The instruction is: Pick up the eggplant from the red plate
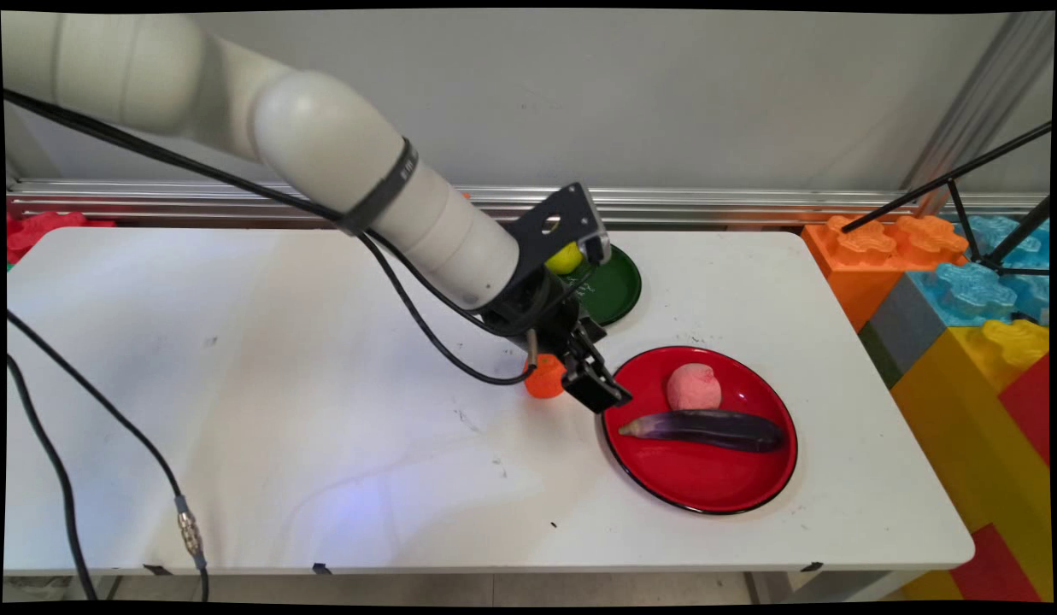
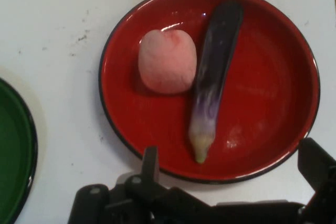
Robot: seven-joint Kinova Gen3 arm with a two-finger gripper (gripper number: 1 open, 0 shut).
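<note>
A white Kinova arm reaches in from the upper left over a white surface (image 1: 237, 410), black cables trailing from it, its black gripper (image 1: 596, 386) lowered just off the left rim of a red plate (image 1: 707, 487) with a thin black edge. In the hand view the two fingers (image 2: 315, 163) stand spread well apart and released, with nothing between them; one rises near the plate's near rim and the other at the picture's right edge. On the red plate lie two toy foods: a pink peach (image 1: 694, 387) toward the far side and a dark purple eggplant (image 1: 707, 429) stretched across the middle, its pale stem end pointing toward the gripper. The peach and the eggplant sit just beside each other; whether they touch cannot be told. An orange fruit (image 1: 543, 378) rests on the surface right behind the gripper, partly hidden by it. Farther back, a green plate (image 1: 618, 290) sits near the surface's far edge, with a yellow ball-shaped fruit (image 1: 565, 258) seen at its left side, half hidden by the arm's wrist bracket. Large toy building blocks (image 1: 964, 290) in orange, blue, yellow and red are stacked off the right end of the surface, and a black tripod (image 1: 998, 213) stands over them.
</note>
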